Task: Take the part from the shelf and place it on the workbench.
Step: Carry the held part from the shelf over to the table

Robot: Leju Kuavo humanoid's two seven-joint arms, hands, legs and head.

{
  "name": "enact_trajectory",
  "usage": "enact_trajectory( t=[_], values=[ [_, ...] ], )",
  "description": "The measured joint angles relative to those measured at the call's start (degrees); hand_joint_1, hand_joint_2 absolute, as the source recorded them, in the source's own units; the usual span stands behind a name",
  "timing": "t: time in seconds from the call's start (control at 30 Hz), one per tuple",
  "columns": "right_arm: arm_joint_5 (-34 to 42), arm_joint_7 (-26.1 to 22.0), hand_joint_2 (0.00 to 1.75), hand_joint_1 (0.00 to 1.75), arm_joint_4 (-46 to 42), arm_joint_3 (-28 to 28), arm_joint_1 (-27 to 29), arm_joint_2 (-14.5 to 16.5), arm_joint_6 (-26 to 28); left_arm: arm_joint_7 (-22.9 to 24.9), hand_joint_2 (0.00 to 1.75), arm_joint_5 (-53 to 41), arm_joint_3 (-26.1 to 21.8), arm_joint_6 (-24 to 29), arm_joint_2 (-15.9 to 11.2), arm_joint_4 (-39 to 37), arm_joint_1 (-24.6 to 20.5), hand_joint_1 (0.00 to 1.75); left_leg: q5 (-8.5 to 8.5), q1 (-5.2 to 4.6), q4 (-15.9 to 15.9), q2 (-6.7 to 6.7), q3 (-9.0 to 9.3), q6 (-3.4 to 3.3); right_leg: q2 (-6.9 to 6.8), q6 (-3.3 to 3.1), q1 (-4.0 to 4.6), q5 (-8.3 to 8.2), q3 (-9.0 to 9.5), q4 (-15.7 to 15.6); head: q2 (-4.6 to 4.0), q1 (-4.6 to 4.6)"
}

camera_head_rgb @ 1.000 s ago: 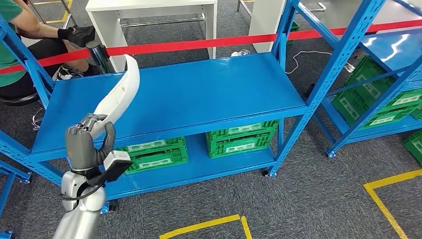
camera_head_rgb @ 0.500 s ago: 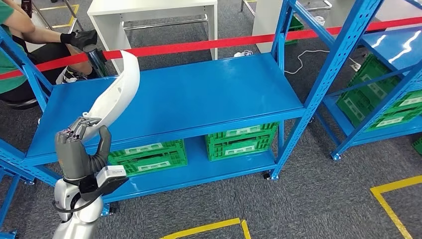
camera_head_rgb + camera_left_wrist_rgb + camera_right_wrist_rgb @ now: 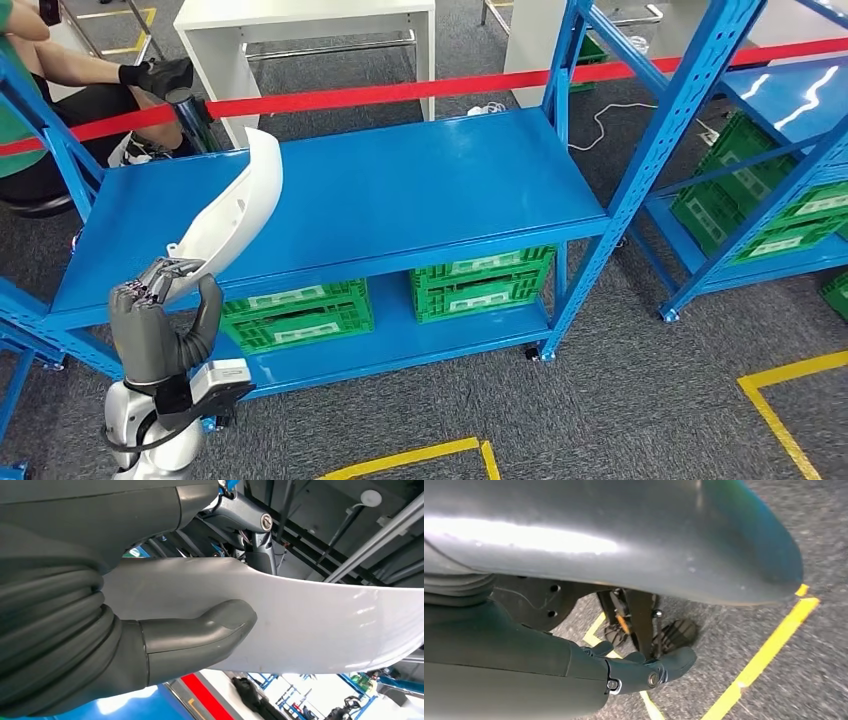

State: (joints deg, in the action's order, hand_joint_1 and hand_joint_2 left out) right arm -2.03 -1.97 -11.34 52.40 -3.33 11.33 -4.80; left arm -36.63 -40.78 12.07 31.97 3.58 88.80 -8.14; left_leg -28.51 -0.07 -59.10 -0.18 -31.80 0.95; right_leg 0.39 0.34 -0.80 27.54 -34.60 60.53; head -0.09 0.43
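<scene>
Left robot hand (image 3: 160, 315): grasps the lower end of the white curved part (image 3: 232, 207).
Part position: raised, tilted over the left end of the blue shelf (image 3: 400, 190).
Right robot hand (image 3: 644, 672): empty.

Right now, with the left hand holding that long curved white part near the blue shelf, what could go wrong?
1. The left hand grips the long curved white plastic part at its lower end only; most of its length sticks out beyond the hand, so it may pivot or slip.
2. Its upper tip sits near the red barrier tape and the blue metal shelf; a swing could snag either.
</scene>
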Motion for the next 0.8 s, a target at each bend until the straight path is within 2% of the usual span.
enact_trajectory(
  t=[0.03,0.07,0.17,0.2,0.23,0.27,0.33,0.37,0.4,0.5,0.57,0.6,0.63,0.67,0.7,0.73,0.77,0.8],
  values=[
    [-0.2,0.0,0.00,0.00,0.0,-0.2,0.0,0.0,0.5,-0.5,1.75,0.6,-0.2,0.1,-0.1,-0.1,0.0,1.75,0.37,0.15,0.3,0.10,-0.13,-0.40,-0.03,0.27,0.04,0.66,-0.27,0.6,0.00,0.07],
    [-0.3,0.1,0.00,0.00,0.0,-0.3,-0.1,0.0,0.9,-1.0,1.75,1.3,-0.5,0.2,-0.3,-0.3,0.1,1.75,0.80,0.33,0.6,0.24,-0.34,-0.85,-0.05,0.50,0.07,2.07,-0.86,2.1,0.00,0.12],
    [-0.1,0.1,0.00,0.00,0.0,-0.4,-0.2,0.0,1.3,-2.3,1.75,2.7,-0.9,0.2,-0.6,-1.5,-0.1,1.75,1.86,0.41,0.6,0.47,-1.64,-1.56,-0.12,1.00,0.02,8.39,-4.21,11.5,0.00,0.24],
    [0.0,0.1,0.00,0.00,0.0,-0.4,-0.2,0.0,1.3,-2.5,1.75,2.8,-0.9,0.1,-0.6,-2.1,-0.2,1.75,2.18,0.40,0.5,0.49,-2.19,-1.56,-0.12,1.14,-0.01,9.30,-4.80,13.9,0.00,0.24],
    [0.1,0.1,0.00,0.00,0.0,-0.4,-0.2,0.0,1.4,-2.7,1.75,2.9,-0.9,0.0,-0.6,-2.7,-0.3,1.75,2.51,0.41,0.3,0.50,-2.78,-1.49,-0.13,1.23,-0.05,9.02,-4.42,14.4,0.00,0.24],
    [0.1,0.0,0.00,0.00,0.0,-0.4,-0.3,-0.1,1.4,-2.9,1.75,2.9,-0.9,-0.1,-0.6,-3.3,-0.5,1.75,2.81,0.45,0.1,0.50,-3.34,-1.36,-0.13,1.27,-0.11,7.81,-3.07,12.9,0.00,0.24],
    [0.2,-0.1,0.00,0.00,0.0,-0.4,-0.3,-0.1,1.4,-3.1,1.75,3.0,-0.9,-0.1,-0.7,-4.1,-0.9,1.75,3.25,0.53,-0.4,0.50,-4.24,-1.05,-0.17,1.30,-0.24,4.87,0.94,7.1,0.00,0.24],
    [0.2,-0.2,0.00,0.00,0.0,-0.4,-0.3,-0.1,1.4,-3.2,1.75,3.1,-0.9,-0.1,-0.7,-4.2,-1.0,1.75,3.34,0.55,-0.5,0.50,-4.45,-0.95,-0.18,1.31,-0.28,4.07,2.29,5.0,0.00,0.24],
    [0.2,-0.2,0.00,0.00,0.0,-0.4,-0.3,-0.1,1.4,-3.2,1.75,3.1,-0.9,-0.1,-0.7,-4.3,-1.0,1.75,3.38,0.56,-0.6,0.50,-4.54,-0.90,-0.19,1.32,-0.29,3.77,2.96,4.0,0.00,0.23],
    [0.2,-0.2,0.00,0.00,0.0,-0.4,-0.4,-0.1,1.4,-3.2,1.75,3.1,-0.9,-0.1,-0.7,-4.3,-1.1,1.75,3.40,0.56,-0.6,0.50,-4.58,-0.87,-0.20,1.32,-0.30,3.71,3.26,3.6,0.00,0.24],
    [0.3,-0.5,0.00,0.00,0.0,-0.4,-0.5,-0.1,1.2,-3.1,1.75,3.1,-0.9,-0.1,-0.7,-4.6,-1.6,1.75,3.88,0.43,-0.9,0.49,-4.93,-0.24,-0.04,0.64,-0.06,3.89,4.07,1.6,0.00,0.17],
    [0.5,-0.6,0.00,0.00,0.0,-0.4,-0.6,-0.1,1.0,-3.0,1.75,2.9,-0.8,-0.2,-0.6,-4.8,-2.0,1.75,3.93,0.44,-1.1,0.44,-5.31,0.42,-0.02,-0.12,-0.01,3.61,4.02,0.6,0.00,0.13],
    [0.7,-0.7,0.00,0.00,0.0,-0.4,-0.6,-0.1,0.9,-2.6,1.75,2.5,-0.7,-0.6,-0.6,-5.2,-2.5,1.75,1.49,0.48,-4.3,0.39,-6.44,1.26,-0.03,-1.03,0.06,2.89,3.32,-0.2,0.00,0.05],
    [0.8,-0.6,0.00,0.00,0.0,-0.4,-0.6,-0.2,0.8,-2.3,1.75,2.1,-0.6,-1.0,-0.4,-5.4,-2.9,1.75,-1.29,0.58,-8.0,0.35,-7.48,1.91,-0.12,-1.64,0.01,1.92,2.20,-0.4,0.00,0.01],
    [1.0,-0.5,0.00,0.00,0.0,-0.4,-0.6,-0.2,0.8,-2.0,1.75,1.7,-0.4,-1.4,-0.3,-5.7,-3.2,1.75,-3.98,0.68,-11.9,0.31,-8.31,2.39,-0.21,-2.10,-0.03,0.74,0.95,-0.4,0.00,-0.04],
    [1.0,-0.4,0.00,0.00,0.0,-0.4,-0.6,-0.2,0.9,-1.9,1.75,1.5,-0.2,-1.7,-0.2,-6.0,-3.4,1.75,-5.95,0.71,-15.4,0.32,-8.49,2.57,-0.24,-2.17,-0.01,-0.16,-0.19,-0.4,0.00,-0.08],
    [1.0,-0.4,0.00,0.00,0.0,-0.4,-0.5,-0.2,0.9,-1.9,1.75,1.4,0.0,-1.8,-0.2,-6.2,-3.4,1.75,-4.97,0.70,-15.0,0.31,-7.23,2.47,-0.23,-2.07,0.00,-0.71,-0.92,-0.4,0.00,-0.08],
    [0.9,-0.3,0.00,0.00,0.0,-0.4,-0.5,-0.2,1.0,-1.9,1.75,1.4,0.1,-1.9,-0.1,-6.3,-3.4,1.75,-3.49,0.68,-12.8,0.31,-5.06,2.26,-0.21,-1.94,0.01,-1.25,-1.60,-0.3,0.00,-0.09]
  ],
)
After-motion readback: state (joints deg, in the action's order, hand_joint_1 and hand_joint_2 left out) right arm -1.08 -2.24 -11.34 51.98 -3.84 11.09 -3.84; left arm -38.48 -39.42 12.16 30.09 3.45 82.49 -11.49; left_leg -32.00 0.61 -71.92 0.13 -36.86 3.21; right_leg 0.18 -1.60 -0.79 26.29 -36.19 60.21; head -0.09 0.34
